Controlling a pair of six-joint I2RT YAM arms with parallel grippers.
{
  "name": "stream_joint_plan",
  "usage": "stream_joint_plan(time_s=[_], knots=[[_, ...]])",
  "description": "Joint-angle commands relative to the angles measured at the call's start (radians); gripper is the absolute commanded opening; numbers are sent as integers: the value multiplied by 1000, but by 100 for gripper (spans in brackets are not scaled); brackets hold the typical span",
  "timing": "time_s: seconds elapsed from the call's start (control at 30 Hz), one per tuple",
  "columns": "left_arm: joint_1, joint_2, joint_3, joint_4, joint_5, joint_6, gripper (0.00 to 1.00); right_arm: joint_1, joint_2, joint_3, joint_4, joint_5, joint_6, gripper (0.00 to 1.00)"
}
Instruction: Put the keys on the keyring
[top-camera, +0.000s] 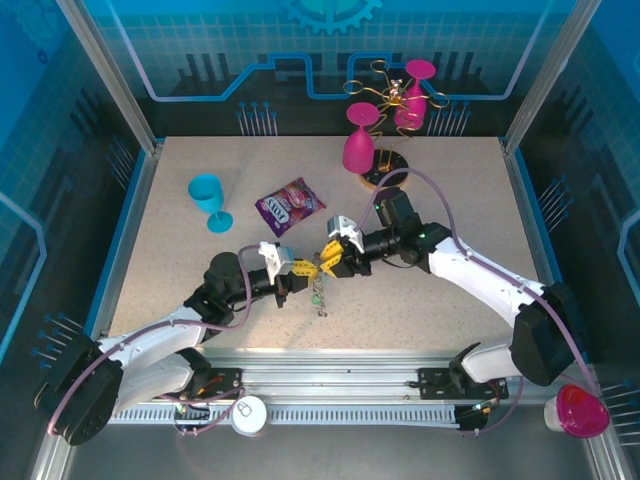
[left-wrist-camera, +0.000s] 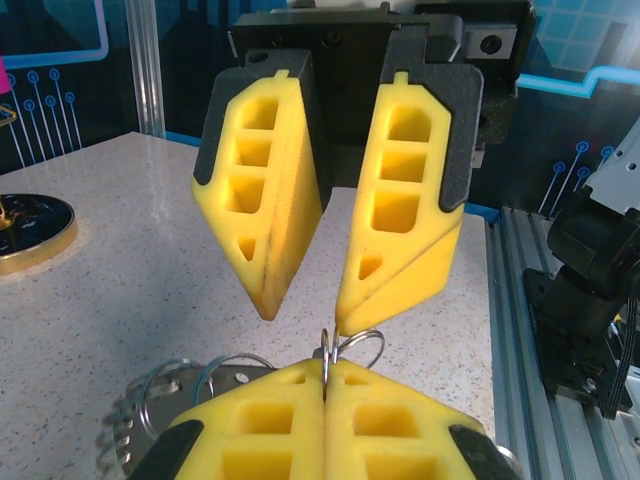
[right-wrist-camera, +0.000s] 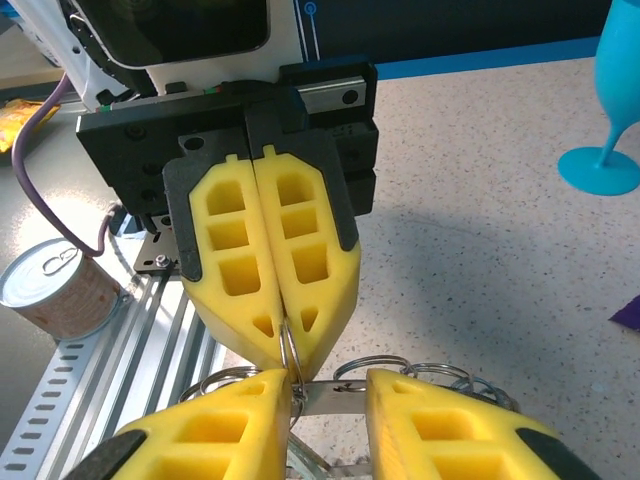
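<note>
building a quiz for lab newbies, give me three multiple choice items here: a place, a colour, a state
1. The snack packet lies: A between the standing goblet and the glass rack; B on that rack's base; C off the table.
2. That goblet is: A pink; B blue; C green.
3. The left gripper is: A wide open; B shut on a loop of the keyring; C shut on the packet.
1 A, the top view shows it. 2 B, bowl and foot are blue. 3 B, fingers meet, pinching wire.
</note>
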Motion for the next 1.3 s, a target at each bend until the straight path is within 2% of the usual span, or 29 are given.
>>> stream_joint_plan(time_s=[0.0,0.67,0.73,0.83,0.97,1.1,1.27], knots=[[3,5,22,70,47,15,0,21,12,37,-31,-22,-33,26],[3,25,25,137,72,-5,0,39,75,70,-145,-39,-86,20],[2,27,25,149,73,-6,0,42,84,79,-164,-45,-95,16],[2,32,23,171,73,-15,0,46,95,95,-184,-59,-104,1],[4,33,16,176,48,-19,0,45,86,108,-197,-51,-103,0],[4,6,33,16,-59,6,0,56,73,134,-236,53,-110,0],[3,21,84,-194,-113,75,9,96,116,218,-358,178,-164,0]])
